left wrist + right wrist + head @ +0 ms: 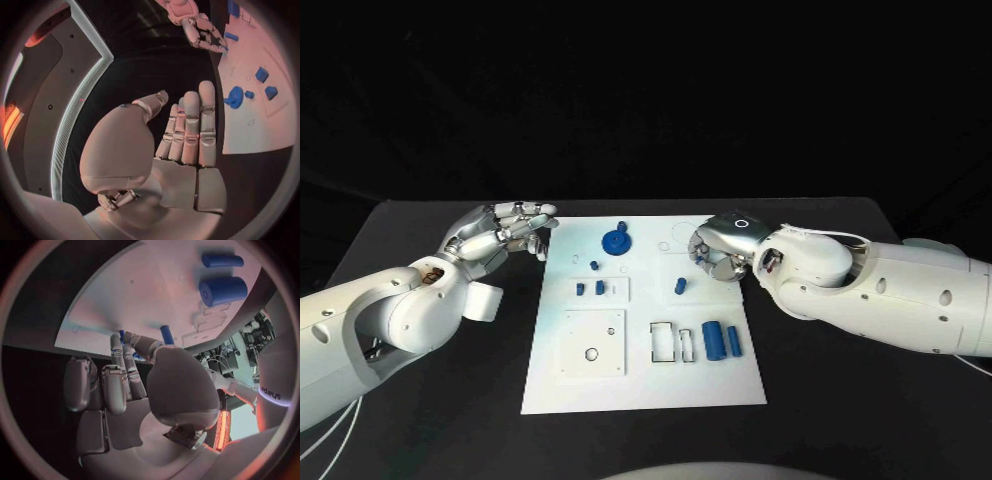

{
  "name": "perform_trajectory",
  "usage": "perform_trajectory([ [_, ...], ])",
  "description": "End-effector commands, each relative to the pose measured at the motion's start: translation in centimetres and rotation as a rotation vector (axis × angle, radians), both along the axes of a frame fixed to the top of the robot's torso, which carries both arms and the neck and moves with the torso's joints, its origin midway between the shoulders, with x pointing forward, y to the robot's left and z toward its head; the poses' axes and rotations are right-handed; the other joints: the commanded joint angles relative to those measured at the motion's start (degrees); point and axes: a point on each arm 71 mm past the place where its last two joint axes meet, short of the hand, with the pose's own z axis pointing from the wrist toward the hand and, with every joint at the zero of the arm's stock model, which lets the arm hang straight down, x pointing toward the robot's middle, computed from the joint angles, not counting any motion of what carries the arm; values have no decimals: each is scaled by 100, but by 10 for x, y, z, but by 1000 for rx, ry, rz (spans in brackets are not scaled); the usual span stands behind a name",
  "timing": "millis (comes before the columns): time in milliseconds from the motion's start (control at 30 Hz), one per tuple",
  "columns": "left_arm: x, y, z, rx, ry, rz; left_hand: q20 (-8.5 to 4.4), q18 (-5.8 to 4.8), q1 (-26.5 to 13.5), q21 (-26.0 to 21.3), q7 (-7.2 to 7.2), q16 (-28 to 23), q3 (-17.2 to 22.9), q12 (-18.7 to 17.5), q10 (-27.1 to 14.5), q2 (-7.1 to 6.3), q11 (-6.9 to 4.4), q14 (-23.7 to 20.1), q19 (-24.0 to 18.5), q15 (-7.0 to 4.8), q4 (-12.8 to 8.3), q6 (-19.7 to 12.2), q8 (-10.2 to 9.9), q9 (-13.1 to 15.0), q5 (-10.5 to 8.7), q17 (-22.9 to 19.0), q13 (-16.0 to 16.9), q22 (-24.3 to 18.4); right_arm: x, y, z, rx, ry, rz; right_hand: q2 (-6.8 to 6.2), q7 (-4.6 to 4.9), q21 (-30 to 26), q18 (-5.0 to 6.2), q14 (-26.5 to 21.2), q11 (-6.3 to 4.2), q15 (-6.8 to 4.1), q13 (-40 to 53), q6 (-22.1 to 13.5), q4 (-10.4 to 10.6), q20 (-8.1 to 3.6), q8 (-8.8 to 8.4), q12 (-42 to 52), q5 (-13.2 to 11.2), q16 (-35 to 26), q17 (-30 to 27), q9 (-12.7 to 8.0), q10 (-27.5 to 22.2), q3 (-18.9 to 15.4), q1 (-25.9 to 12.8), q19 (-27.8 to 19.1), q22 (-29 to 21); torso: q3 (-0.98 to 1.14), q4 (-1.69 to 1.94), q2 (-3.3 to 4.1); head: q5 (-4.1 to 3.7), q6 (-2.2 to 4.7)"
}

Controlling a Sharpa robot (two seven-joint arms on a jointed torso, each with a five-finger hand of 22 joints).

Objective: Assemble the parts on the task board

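early in assembly, one small blue part picked up, by the look of it. left robot hand (506, 233) released, fingers straight, beside white board (646, 385). right robot hand (718, 250) over board's far edge, gripping a small blue part. blue parts (720, 341) lying on board. next: placing the held one. black counter (444, 420), dark room.

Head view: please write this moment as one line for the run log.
left hand: open, at board's left edge | right hand: holds a small blue part, over board's right side | task board: blue parts lying loose | assembly: started
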Motion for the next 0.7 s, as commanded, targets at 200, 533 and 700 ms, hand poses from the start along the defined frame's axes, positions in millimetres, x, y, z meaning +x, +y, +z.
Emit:
perform_trajectory([
  [200,-1,-3,1,-5,-4,-13,30,63,37,11,41,33,-14,-20,-34,11,-7,-53,-28,-2,-11,-2,-13,-6,8,7,-10,8,-11,8,13,79,1,23,-21,18,1,-46,354,-105,-25,0,37,6,-29,19,-2,-15,26,244,12,110,27,-16,8,54,5,-3,-4,68,-2],
  [533,-1,-4,0,-6,-4,-15,30,63,37,11,41,33,-14,-20,-34,11,-7,-53,-28,-2,-11,-2,-13,-6,8,7,-10,8,-25,25,31,167,-23,73,-26,17,11,-49,358,-104,-25,3,36,12,-28,20,-5,-21,36,265,16,109,25,-27,14,66,-8,-1,-5,130,35],
  [700,-1,-4,0,-7,-3,-16,30,63,37,11,41,33,-14,-20,-34,11,-7,-53,-28,-2,-11,-2,-13,-6,8,7,-10,8,-33,40,37,207,-29,116,-27,17,17,-51,359,-105,-25,4,35,13,-28,20,-6,-21,40,273,17,109,25,-28,18,72,-4,1,-3,204,48],
])
